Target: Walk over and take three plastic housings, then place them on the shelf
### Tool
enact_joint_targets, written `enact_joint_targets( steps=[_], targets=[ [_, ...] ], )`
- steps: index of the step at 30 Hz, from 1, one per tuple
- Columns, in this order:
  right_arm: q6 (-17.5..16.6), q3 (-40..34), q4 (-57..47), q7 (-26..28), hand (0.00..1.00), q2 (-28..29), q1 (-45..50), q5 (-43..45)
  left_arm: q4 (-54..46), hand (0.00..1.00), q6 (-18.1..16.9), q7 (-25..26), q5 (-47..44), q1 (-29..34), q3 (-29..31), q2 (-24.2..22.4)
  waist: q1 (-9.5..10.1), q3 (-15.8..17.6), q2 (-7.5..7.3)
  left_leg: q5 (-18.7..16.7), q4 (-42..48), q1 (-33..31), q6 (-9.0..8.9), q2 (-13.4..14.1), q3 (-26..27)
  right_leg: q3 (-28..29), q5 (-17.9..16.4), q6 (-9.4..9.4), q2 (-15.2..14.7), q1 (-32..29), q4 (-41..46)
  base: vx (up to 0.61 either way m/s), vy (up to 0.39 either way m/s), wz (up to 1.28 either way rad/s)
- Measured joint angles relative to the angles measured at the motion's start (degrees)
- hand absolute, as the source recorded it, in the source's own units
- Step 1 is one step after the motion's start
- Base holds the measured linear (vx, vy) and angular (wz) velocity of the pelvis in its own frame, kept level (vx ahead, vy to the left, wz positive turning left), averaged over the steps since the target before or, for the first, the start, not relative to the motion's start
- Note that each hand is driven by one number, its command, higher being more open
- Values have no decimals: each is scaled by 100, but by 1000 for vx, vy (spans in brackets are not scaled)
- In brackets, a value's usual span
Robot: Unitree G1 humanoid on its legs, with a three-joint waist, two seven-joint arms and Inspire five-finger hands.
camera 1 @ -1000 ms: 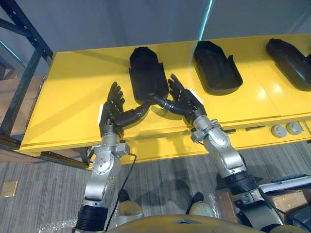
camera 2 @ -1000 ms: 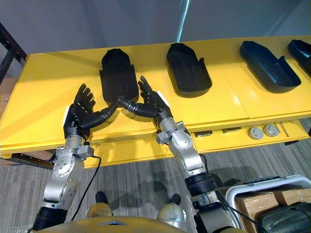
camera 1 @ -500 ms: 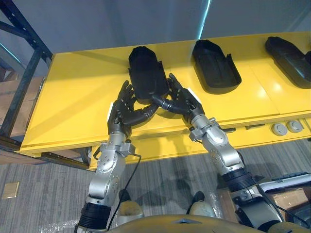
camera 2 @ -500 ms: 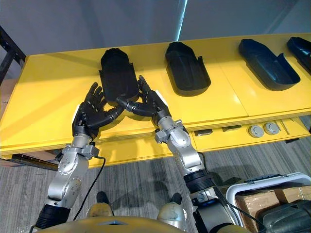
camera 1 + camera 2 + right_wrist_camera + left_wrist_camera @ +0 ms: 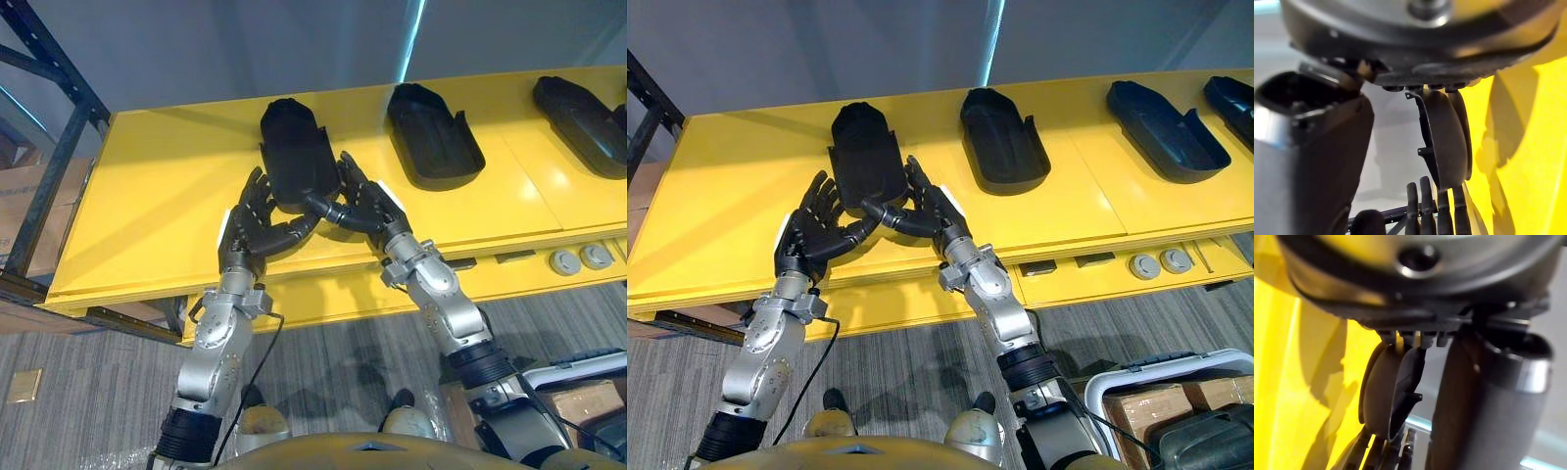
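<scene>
One black housing (image 5: 297, 157) is laid flat on the yellow tabletop (image 5: 147, 206), not far from its front edge, and is flanked by both hands. A second housing (image 5: 434, 137) is seen to its right, well apart, and a third housing (image 5: 578, 110) farther right again. A fourth housing (image 5: 1236, 98) is cut off at the edge of the right eye view. The tabletop is backed by a plain grey wall (image 5: 245, 49). Two round buttons (image 5: 578, 259) are set in its front ledge, a dark rack (image 5: 54, 127) is stood at its left end, and a grey carpeted floor (image 5: 323, 362) is spread below.

The left hand (image 5: 247, 223) is held open at the first housing's left side, with fingers straight and spread and the thumb reached toward its near end. The right hand (image 5: 370, 206) is mirrored at the right side, equally unclenched, and the two thumbs are brought together at the near edge. Whether the fingers are pressed on the housing cannot be told.
</scene>
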Motion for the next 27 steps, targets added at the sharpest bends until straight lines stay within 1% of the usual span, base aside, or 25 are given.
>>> enact_joint_targets(
  steps=[6,8,11,13,16,18,21,27],
  targets=[
    [1,22,-80,48,100,-4,161,96,0,100,27,8,64,38,21,5,6,-3,-1,-3,-12,62,-3,-3,14,7,0,0,0,56,-9,0,0,0],
    [13,42,-95,74,100,-6,172,96,0,100,27,10,223,62,39,5,4,-5,0,-2,-12,64,-3,-3,14,7,0,1,0,58,-11,0,0,0],
    [48,81,-244,74,100,-31,296,95,-1,100,27,20,224,77,74,4,7,-13,2,-2,-12,65,-3,-3,14,9,2,3,0,59,-12,0,0,0],
    [49,130,-345,76,100,-36,387,95,-1,100,27,19,422,102,118,2,6,-20,1,-2,-13,66,-3,-3,13,8,3,4,0,60,-14,0,0,0],
    [49,192,-348,87,100,-41,395,93,-2,100,40,19,429,107,198,2,-5,-36,9,-2,-13,69,-3,-3,14,10,5,5,0,62,-15,0,0,0],
    [51,203,-348,101,100,-44,422,93,-3,100,116,16,428,111,219,2,-4,-63,16,-2,-14,75,-3,-3,9,3,6,6,0,76,-20,0,0,0],
    [82,260,-348,101,100,-47,516,92,-9,100,127,3,427,234,225,1,-6,-175,18,-2,-22,83,-3,-7,8,-4,6,7,1,90,-34,0,0,0],
    [94,277,-353,92,100,-46,585,-30,-14,100,136,-71,426,285,262,-2,6,-200,22,0,-20,110,-1,-6,6,-3,10,12,0,117,-36,0,0,0]
  ],
)
